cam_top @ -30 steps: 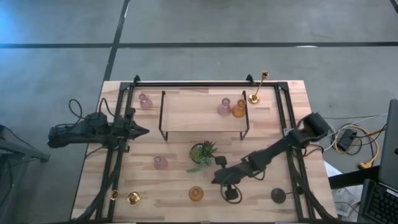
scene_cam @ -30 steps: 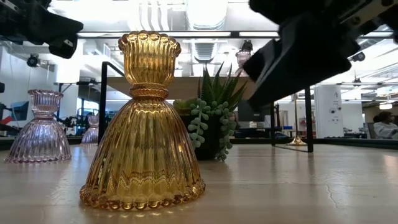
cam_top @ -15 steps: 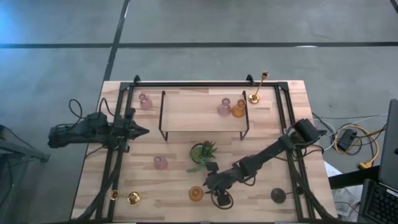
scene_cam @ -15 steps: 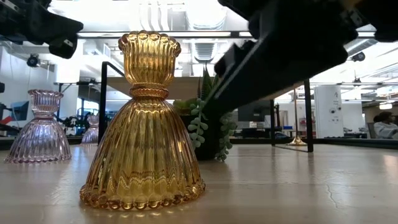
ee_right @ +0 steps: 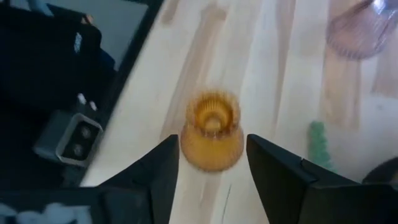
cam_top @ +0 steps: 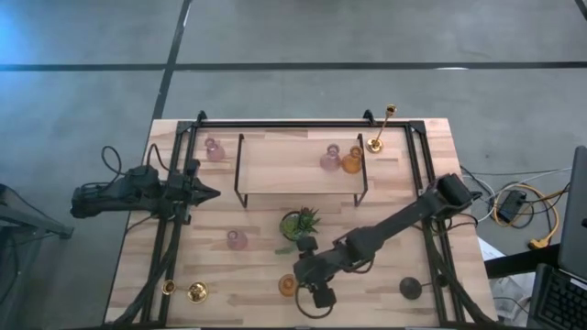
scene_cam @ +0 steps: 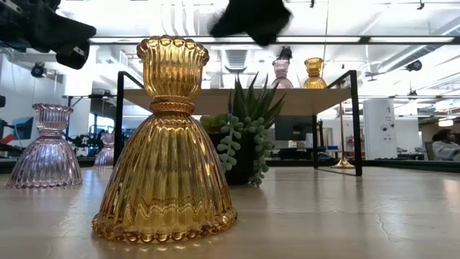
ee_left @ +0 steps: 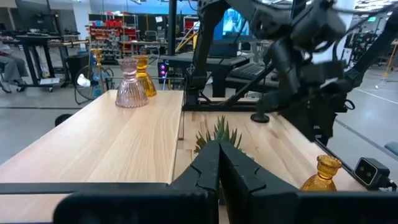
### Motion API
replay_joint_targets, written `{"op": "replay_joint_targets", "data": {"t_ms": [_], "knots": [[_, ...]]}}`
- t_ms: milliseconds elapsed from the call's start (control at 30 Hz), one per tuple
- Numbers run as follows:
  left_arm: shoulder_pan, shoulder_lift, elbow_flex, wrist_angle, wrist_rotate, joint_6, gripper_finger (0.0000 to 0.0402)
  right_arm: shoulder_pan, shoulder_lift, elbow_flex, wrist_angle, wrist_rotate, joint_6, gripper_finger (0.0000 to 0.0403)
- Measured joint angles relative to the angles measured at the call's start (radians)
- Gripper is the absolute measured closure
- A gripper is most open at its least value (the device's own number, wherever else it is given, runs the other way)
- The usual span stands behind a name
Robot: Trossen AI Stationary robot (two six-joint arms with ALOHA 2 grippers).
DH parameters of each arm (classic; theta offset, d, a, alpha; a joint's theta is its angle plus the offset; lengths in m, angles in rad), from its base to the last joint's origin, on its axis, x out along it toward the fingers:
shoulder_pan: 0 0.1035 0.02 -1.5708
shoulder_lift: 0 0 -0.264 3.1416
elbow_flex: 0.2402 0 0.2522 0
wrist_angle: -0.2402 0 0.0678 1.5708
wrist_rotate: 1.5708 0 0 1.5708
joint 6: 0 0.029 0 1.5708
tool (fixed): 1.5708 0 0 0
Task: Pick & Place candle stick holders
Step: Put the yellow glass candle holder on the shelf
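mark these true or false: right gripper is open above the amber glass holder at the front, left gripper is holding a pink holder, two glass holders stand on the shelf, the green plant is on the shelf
1. The right gripper is open above the front ribbed amber glass holder. True.
2. The left gripper holds a pink holder. False: it is shut on nothing, waiting at the table's left side.
3. A pink glass holder and an amber glass holder stand together on the raised wooden shelf. True.
4. The small spiky green plant is on the shelf. False: it sits on the table in front of it.

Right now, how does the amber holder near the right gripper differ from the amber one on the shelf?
The near amber holder stands on the table with the open right gripper over it; the shelf amber holder stands on the raised shelf beside a pink holder. Both are upright ribbed glass.
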State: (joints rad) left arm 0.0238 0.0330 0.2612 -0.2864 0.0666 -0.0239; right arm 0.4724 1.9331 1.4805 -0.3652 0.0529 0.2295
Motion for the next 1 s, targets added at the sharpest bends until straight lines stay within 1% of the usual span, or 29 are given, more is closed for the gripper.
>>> {"op": "replay_joint_targets", "data": {"t_ms": [100,200,333,467,533,600,767,867,1000], "knots": [[0.0,0.0,0.0,0.0,0.0,0.0,0.039,-0.023,0.0,0.056,-0.096,0.026,0.043,0.0237],[0.0,0.0,0.0,0.0,0.0,-0.002,0.039,-0.054,0.001,0.067,-0.127,0.026,0.122,0.0249],[0.0,0.0,0.0,0.0,0.0,-0.003,0.039,-0.071,0.003,0.064,-0.126,-0.026,0.16,0.0265],[0.0,0.0,0.0,0.0,0.0,-0.003,0.039,-0.071,0.015,0.069,-0.111,-0.078,0.163,0.0276],[0.0,0.0,0.0,0.001,0.0,-0.003,0.039,-0.071,0.023,0.07,-0.076,-0.102,0.163,0.0279],[0.0,0.0,0.0,0.0,0.0,-0.003,0.039,-0.072,0.028,0.073,-0.038,-0.11,0.164,0.0279],[0.0,0.001,0.0,0.001,0.0,-0.003,0.039,-0.071,0.058,0.089,-0.049,-0.119,0.164,0.028],[-0.001,0.001,0.0,0.0,0.0,-0.003,0.039,-0.069,0.104,0.13,-0.041,-0.153,0.162,0.028],[-0.001,0.004,0.0,-0.001,0.0,-0.005,0.039,-0.07,0.172,0.202,-0.105,-0.181,0.153,0.028]]}}
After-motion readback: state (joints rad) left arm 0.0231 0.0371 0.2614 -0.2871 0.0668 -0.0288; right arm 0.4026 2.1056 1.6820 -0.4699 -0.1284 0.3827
